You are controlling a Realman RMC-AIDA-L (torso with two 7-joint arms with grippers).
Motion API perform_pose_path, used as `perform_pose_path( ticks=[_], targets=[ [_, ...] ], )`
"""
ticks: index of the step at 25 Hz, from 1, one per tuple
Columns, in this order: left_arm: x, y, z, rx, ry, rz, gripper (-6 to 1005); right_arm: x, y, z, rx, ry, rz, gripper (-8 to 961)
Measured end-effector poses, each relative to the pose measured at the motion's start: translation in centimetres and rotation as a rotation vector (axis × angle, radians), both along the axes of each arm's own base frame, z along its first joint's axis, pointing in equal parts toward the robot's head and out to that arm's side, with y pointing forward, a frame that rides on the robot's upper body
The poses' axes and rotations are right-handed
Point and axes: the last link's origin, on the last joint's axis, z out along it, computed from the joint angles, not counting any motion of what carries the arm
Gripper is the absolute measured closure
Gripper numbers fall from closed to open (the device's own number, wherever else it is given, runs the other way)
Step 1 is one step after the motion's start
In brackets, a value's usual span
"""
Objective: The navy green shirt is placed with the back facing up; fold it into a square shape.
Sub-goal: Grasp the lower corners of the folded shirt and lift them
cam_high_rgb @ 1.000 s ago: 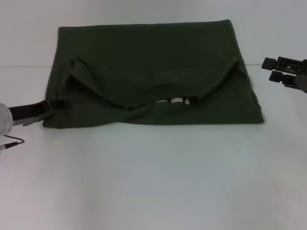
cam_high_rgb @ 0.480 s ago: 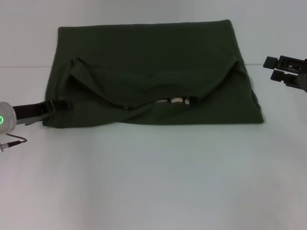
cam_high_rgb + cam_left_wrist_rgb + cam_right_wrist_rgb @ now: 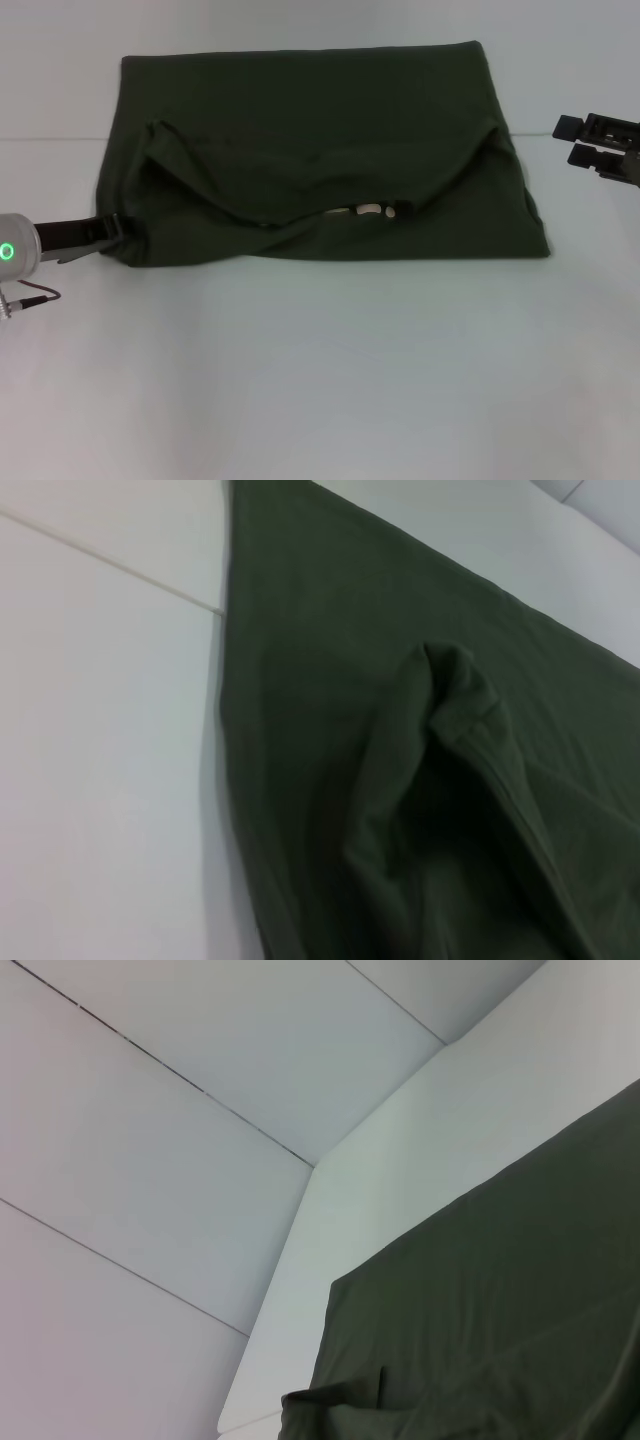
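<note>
The navy green shirt (image 3: pixel 310 150) is lying across the upper middle of the head view, both sleeves folded in. The left gripper (image 3: pixel 108 229) is touching its lower-left corner, finger state unclear; the right gripper (image 3: pixel 580 141) is hovering open at right. Squaring folds are remaining.

open white table (image 3: pixel 330 370) in front, navy green shirt (image 3: pixel 310 140) covering far half

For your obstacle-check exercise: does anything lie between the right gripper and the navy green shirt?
Nothing visible does. The right gripper hovers off the right side of the navy green shirt, with only bare white table between them. The left gripper is at the shirt's near-left corner.
</note>
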Motion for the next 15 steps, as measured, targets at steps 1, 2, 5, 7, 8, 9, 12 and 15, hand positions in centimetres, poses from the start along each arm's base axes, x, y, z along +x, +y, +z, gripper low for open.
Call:
perform_pose_path(
  ticks=[1,2,5,7,8,9,12,15],
  targets=[
    [0.0,0.0,0.0,0.001,0.0,0.001,711,0.0,0.0,0.0,0.001,-0.001,0.001,228],
    [0.0,0.0,0.1,0.001,0.001,0.0,752,-0.1,0.1,0.1,-0.001,-0.002,0.004,228],
    [0.0,0.0,0.2,0.001,0.0,-0.004,849,-0.3,0.1,0.2,-0.013,-0.012,0.016,228],
    [0.0,0.0,0.5,-0.002,0.0,-0.009,879,-0.5,0.1,0.3,-0.031,-0.024,0.032,227],
    [0.0,0.0,0.6,-0.003,-0.002,-0.011,894,-0.7,0.2,0.3,-0.039,-0.03,0.039,227],
    [0.1,-0.1,0.8,-0.008,-0.007,-0.014,909,-0.8,0.2,0.4,-0.048,-0.039,0.045,227],
    [0.2,-0.1,1.7,-0.02,-0.034,-0.026,954,-0.8,0.6,0.7,-0.084,-0.082,0.036,227],
    [0.5,-0.1,3.0,-0.015,-0.093,-0.03,999,-0.6,1.2,1.2,-0.128,-0.165,0.006,227]
  ],
)
